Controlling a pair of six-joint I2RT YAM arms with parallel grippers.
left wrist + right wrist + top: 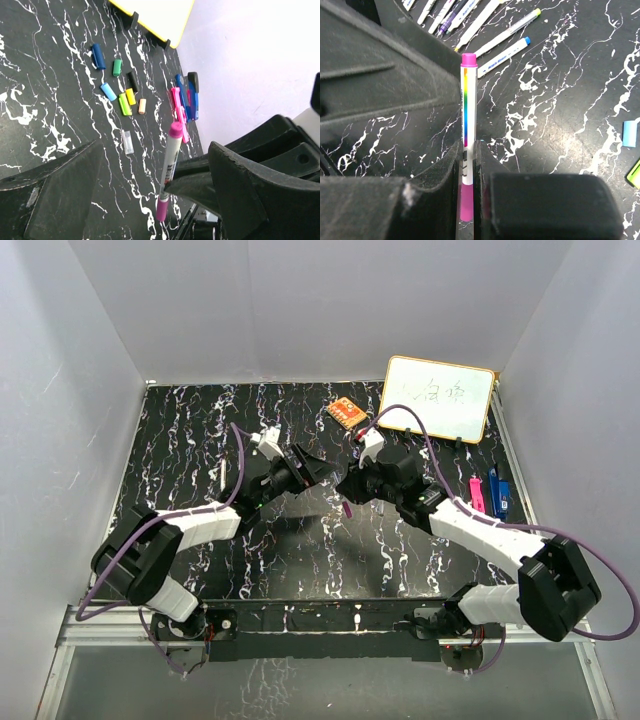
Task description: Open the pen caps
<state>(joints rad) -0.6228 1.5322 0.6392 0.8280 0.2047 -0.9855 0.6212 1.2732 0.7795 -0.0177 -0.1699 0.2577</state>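
My right gripper is shut on the white barrel of a marker. The marker's pink cap sits below the fingers and its short pink end plug points away. In the top view this gripper holds the marker above the table's middle. My left gripper is open wide, with the marker and its pink cap between its fingers, untouched. The left gripper also shows in the top view. Several loose caps lie on the table: blue, green, black, light blue, yellow.
Several uncapped markers lie fanned on the black marbled table. A whiteboard stands at the back right, with an orange notebook beside it. Pink and blue clips lie near the right wall.
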